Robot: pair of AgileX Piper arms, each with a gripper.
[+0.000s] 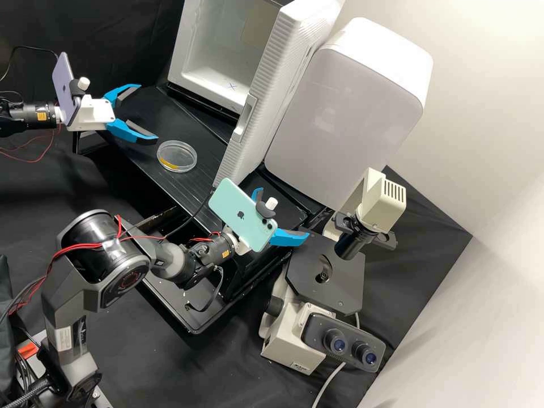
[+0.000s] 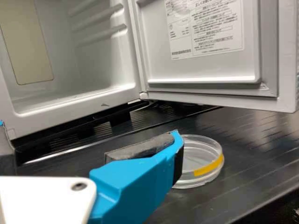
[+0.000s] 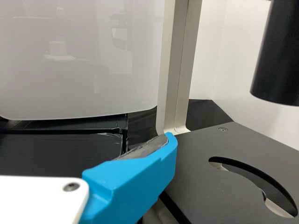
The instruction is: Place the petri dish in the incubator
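Two blue fingers of the left gripper stand spread wide with nothing between them, over the left end of the black ribbed shelf. In the left wrist view one of them covers part of the rim of the petri dish, so that stretch of its edge is hidden.

The dish lies flat on the shelf, just in front of the open incubator and outside it, apart from both grippers. Being round, it has no long axis. Its broad face is turned upward, and a yellow strip along its wall sits on the side away from the incubator. Whether a lid is on it is hard to make out.

The incubator's top is cut off by the high view's edge, and its door is swung open.

The right gripper hangs over the right end of the shelf, beside the stage of the microscope, largely hidden behind a mint-green phone. It is open.
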